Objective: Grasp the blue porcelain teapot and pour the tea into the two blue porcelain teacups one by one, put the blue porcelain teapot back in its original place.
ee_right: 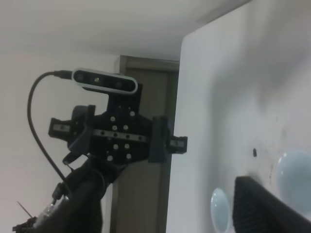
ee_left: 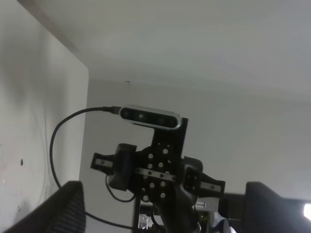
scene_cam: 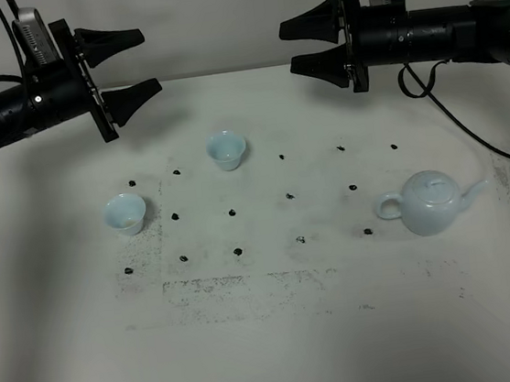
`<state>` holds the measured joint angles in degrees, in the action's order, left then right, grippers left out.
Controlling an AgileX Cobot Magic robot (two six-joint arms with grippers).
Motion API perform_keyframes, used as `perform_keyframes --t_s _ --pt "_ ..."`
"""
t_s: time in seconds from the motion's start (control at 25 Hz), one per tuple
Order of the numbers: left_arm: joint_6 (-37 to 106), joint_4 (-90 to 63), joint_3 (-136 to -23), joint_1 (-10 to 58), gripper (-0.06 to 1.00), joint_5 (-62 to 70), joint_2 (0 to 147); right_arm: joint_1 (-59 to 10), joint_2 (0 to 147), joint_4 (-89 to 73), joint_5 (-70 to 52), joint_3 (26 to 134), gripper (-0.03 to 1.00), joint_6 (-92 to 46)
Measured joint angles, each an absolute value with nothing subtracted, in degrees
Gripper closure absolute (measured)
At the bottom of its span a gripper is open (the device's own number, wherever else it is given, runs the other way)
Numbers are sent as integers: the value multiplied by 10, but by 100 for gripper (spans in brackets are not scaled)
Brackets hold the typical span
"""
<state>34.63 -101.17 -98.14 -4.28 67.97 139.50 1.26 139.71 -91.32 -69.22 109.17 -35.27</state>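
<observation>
The blue porcelain teapot (scene_cam: pixel 431 201) stands upright on the right of the white table, handle to the left and spout to the right. One blue porcelain teacup (scene_cam: pixel 226 149) stands at the back middle, the other (scene_cam: pixel 125 213) at the left. Both cups also show in the right wrist view (ee_right: pixel 296 170) (ee_right: pixel 221 208). My left gripper (scene_cam: pixel 148 62) is open and empty, held high over the back left. My right gripper (scene_cam: pixel 287 47) is open and empty, high over the back, well above and behind the teapot. The two grippers face each other.
The white table (scene_cam: pixel 272 337) carries a grid of small black marks (scene_cam: pixel 232 212) and a scuffed patch near the front. A black cable (scene_cam: pixel 449 118) hangs from the right arm behind the teapot. Each wrist view shows the opposite arm (ee_left: pixel 155 170) (ee_right: pixel 116 136).
</observation>
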Motion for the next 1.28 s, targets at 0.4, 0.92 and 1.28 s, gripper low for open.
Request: perform_keyframes --t_s 0.4,0.92,1.28 --pt "346 -1012 -981 -43 28 680 1395 13 1397 -893 -692 1096 38 -350" --pt "348 -1012 -981 -43 28 680 1395 13 1397 -886 -692 1096 38 -353" --pt "349 -996 -981 -48 28 680 1351 13 1397 -850 -693 1096 38 -353"
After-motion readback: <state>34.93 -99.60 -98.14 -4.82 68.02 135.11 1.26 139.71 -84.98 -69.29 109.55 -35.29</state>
